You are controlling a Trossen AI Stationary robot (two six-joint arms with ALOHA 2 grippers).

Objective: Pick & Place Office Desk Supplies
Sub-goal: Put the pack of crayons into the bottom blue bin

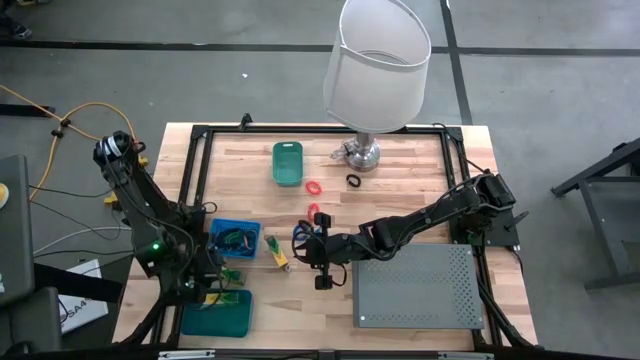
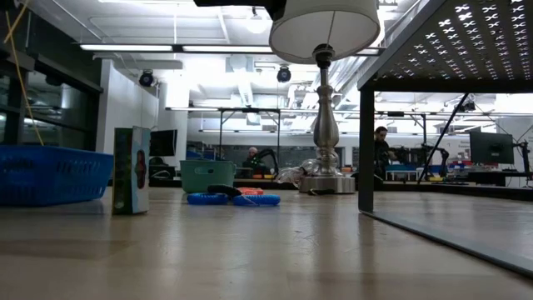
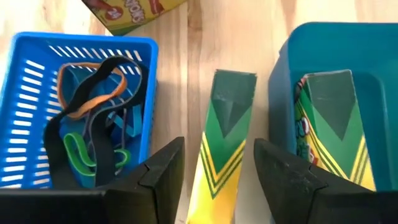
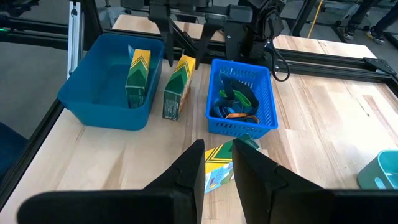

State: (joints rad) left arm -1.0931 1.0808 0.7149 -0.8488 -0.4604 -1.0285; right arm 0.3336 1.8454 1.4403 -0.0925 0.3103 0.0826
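The left gripper [image 3: 214, 171], fingers apart, straddles an upright crayon box [image 3: 222, 149] between the blue basket [image 3: 25, 81] and teal bin [image 3: 292, 68] near the worktop's front-left corner; an off-centre close could topple it. The right gripper [image 4: 219, 168], fingers apart and empty, hovers over another crayon box [image 4: 217, 163] lying mid-worktop, and descending carelessly may shove it against the basket.

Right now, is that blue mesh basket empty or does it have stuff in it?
Not empty. The blue mesh basket holds a tangle of rubber bands: black, tan, green and blue.
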